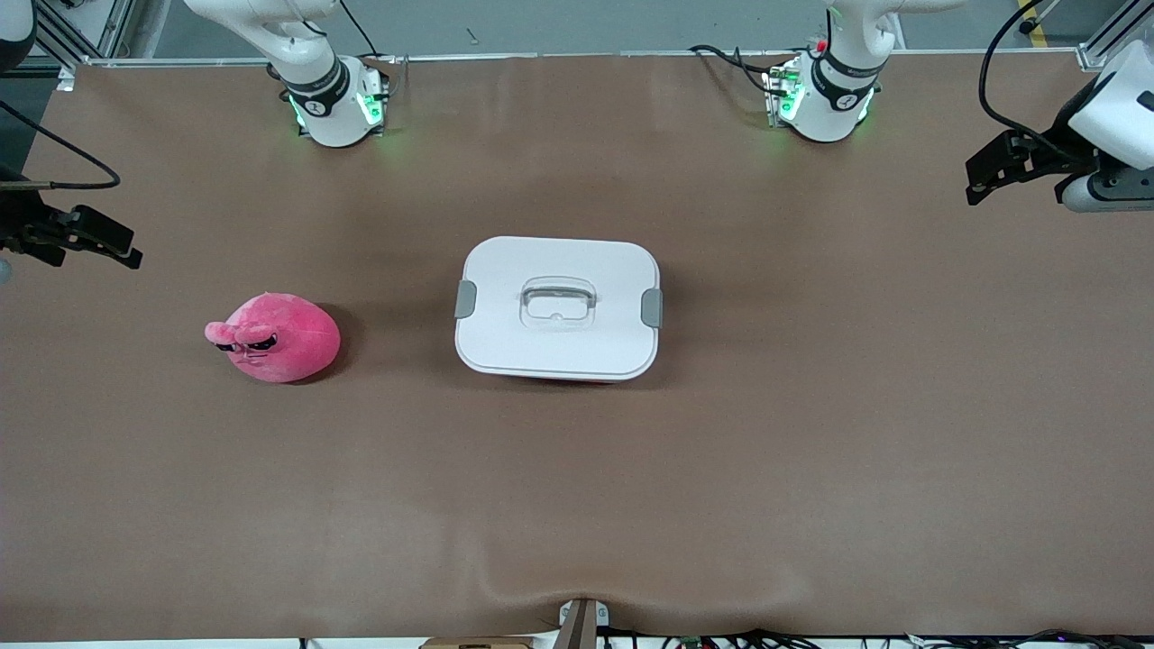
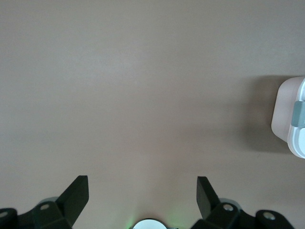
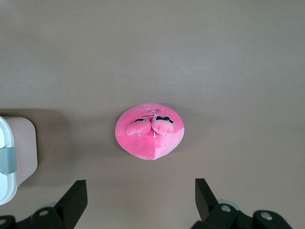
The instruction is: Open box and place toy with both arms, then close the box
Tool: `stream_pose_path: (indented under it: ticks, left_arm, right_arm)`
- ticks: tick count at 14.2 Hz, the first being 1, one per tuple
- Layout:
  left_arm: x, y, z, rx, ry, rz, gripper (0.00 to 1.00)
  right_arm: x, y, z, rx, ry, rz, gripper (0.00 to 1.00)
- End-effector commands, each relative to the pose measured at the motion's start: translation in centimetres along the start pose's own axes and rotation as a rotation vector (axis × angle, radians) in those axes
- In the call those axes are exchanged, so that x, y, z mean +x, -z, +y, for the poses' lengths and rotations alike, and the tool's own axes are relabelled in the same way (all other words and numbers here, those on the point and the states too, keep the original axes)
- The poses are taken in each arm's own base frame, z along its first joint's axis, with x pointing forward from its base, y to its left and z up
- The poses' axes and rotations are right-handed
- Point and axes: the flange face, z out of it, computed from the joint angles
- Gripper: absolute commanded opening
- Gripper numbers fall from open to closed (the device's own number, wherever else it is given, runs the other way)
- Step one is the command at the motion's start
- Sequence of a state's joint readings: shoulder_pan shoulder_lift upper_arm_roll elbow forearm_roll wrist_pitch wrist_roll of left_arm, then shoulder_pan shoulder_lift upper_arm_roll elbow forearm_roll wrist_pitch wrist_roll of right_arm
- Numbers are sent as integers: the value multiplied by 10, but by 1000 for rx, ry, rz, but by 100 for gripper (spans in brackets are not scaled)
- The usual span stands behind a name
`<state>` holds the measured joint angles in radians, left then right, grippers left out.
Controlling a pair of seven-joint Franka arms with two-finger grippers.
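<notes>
Nearest my front camera, I see only bare brown table mat (image 1: 577,505). Farther up it, the pink plush toy (image 1: 275,337) sits on the mat toward the right arm's end, its squinting eyes visible. Beside it, near the middle of the table and well apart from the toy, stands the box (image 1: 558,307), white lid (image 1: 577,347) on, with a grey clip (image 1: 465,299) at the toy's end and another grey clip (image 1: 652,308) at the other end, and its clear recessed handle (image 1: 558,300) at the centre.

The right gripper (image 3: 140,202) hangs over the mat above the toy, fingers spread wide and empty. The left gripper (image 2: 143,200) hangs over bare mat beside the box's clip end, also spread wide, holding nothing.
</notes>
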<state>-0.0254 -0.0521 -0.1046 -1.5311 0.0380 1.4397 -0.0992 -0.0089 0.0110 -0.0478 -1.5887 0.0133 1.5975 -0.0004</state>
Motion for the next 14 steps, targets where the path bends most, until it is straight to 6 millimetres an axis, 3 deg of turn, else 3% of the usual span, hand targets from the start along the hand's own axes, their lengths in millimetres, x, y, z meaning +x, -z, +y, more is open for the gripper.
stream_pose_path:
  ticks: [1,7,11,14]
  left_arm:
    - [-2,6,-2,-12,-7,9,100]
    - [1,0,-3,-11,-3,-2,100]
    - [9,-19,-14,-1,20,-52,100]
    - [6,-19,-11,-4,28,-74,100]
  right_arm:
    - [4,4,7,11,-27,4,100]
    - [7,12,-3,9,-8,19,100]
    - [14,-1,-5,11,-5,2,100]
    - [20,-7,-12,3,8,10,100]
